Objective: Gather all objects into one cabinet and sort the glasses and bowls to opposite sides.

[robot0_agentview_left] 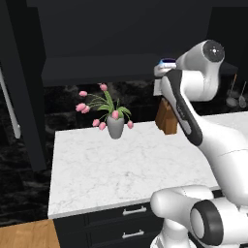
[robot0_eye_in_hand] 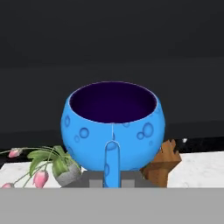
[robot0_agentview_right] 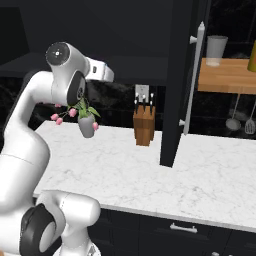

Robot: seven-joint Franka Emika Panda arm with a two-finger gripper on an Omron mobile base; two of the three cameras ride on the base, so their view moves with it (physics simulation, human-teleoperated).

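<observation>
White marble counter (robot0_agentview_left: 97,169) beneath black cabinets (robot0_agentview_left: 121,29).

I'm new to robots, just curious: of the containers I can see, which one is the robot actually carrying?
The small bright blue bowl, pinched at its handle by the fingers above the counter. The clear glass stands untouched on the wooden shelf.

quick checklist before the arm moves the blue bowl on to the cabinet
1. Tool shut on the small bright blue bowl: ok, the bowl sits upright, raised above the counter.
2. Bowl empty: ok, dark inside shows nothing.
3. Path over the white marble counter: not ok; grey vase of pink tulips and brown wooden knife block stand below.
4. Black cabinet door with long white bar handle open: ok.
5. Other bowl and cups already inside: cannot tell.
</observation>
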